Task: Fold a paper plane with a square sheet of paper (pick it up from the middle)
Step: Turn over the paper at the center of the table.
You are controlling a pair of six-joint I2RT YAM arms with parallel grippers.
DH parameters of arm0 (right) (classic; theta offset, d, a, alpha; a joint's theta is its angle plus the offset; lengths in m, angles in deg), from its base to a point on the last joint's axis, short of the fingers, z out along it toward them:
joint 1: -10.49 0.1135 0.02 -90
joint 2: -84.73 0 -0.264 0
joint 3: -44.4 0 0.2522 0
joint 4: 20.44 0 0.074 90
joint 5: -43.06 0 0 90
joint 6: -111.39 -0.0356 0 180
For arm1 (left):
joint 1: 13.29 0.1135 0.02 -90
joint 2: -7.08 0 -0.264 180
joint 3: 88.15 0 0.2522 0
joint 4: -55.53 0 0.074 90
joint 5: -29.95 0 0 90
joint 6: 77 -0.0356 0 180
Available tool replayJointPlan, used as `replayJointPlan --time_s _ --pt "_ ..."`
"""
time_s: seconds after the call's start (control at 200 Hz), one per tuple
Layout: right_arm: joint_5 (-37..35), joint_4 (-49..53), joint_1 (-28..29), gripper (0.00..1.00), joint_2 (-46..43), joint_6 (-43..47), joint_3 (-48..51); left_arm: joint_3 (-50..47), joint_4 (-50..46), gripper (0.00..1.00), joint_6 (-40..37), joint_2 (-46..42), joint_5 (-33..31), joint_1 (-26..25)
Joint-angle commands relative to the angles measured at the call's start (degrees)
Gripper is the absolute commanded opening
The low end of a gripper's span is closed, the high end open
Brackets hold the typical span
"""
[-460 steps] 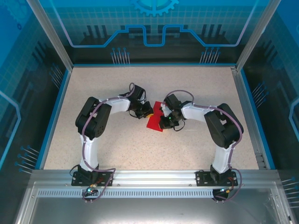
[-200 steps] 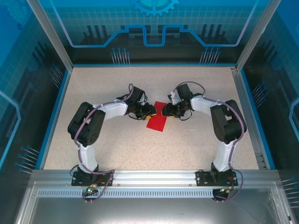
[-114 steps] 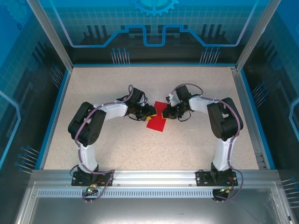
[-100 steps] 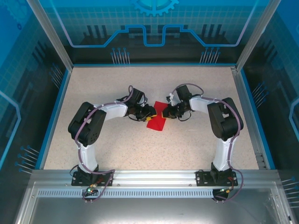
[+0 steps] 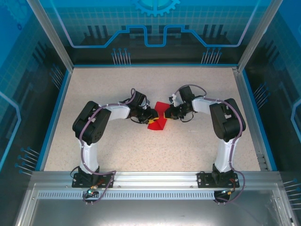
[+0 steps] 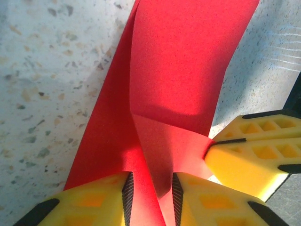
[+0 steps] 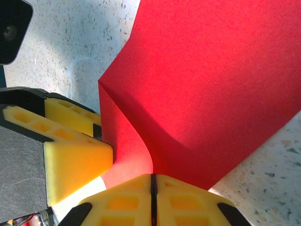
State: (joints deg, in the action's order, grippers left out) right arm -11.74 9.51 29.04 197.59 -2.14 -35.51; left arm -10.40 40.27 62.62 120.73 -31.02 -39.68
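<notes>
The square sheet of paper point(image 5: 158, 121) lies mid-table, bright red, buckled upward. In the right wrist view my right gripper point(image 7: 151, 178) is shut on the sheet's point(image 7: 202, 89) near edge, pads pressed together. In the left wrist view my left gripper point(image 6: 150, 181) stands open, and a raised ridge of the paper point(image 6: 174, 80) runs between its yellow fingers point(image 6: 101, 202). The two grippers point(image 5: 149, 114) point(image 5: 168, 113) face each other across the sheet, a finger's width apart. No paper plane shape is formed.
The speckled beige tabletop point(image 5: 155, 155) is ringed by a blue rim and transparent walls point(image 5: 254, 42). Both arm bases sit on the aluminium rail point(image 5: 155, 179) at the near edge. The right gripper's yellow fingers point(image 6: 254, 155) crowd the left wrist view's right side.
The grippers have drawn closer together over the sheet. The paper is now pushed up into a ridge between them.
</notes>
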Motion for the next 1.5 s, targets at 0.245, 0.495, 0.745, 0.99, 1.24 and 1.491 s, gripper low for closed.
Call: replayJointPlan --time_s 0.245,0.495,0.745,0.99,1.24,1.491 --pt "0.54 0.20 -1.31 0.14 -1.85 -0.52 1.02 1.62 2.21 0.11 0.28 1.06 0.68 -0.15" --pt "-4.93 0.91 -5.37 0.54 -10.21 -2.03 2.63 2.40 -4.58 0.02 -7.05 -5.63 -4.17 -0.23" --pt "-20.66 3.32 -7.30 0.75 -19.57 -2.80 5.11 10.60 -27.17 0.02 -21.33 -15.08 -22.23 -0.88" --pt "-30.75 3.84 -7.81 0.85 -27.37 -3.87 8.65 23.16 -43.13 0.03 -31.71 -14.60 -48.85 -5.53" --pt "-36.52 4.64 -9.49 0.92 -32.59 -6.40 12.11 31.74 -47.40 0.03 -36.22 -3.68 -72.99 -11.21" --pt "-38.01 5.71 -12.78 0.92 -35.47 -9.39 14.38 37.15 -47.11 0.02 -37.55 9.63 -81.95 -14.84"
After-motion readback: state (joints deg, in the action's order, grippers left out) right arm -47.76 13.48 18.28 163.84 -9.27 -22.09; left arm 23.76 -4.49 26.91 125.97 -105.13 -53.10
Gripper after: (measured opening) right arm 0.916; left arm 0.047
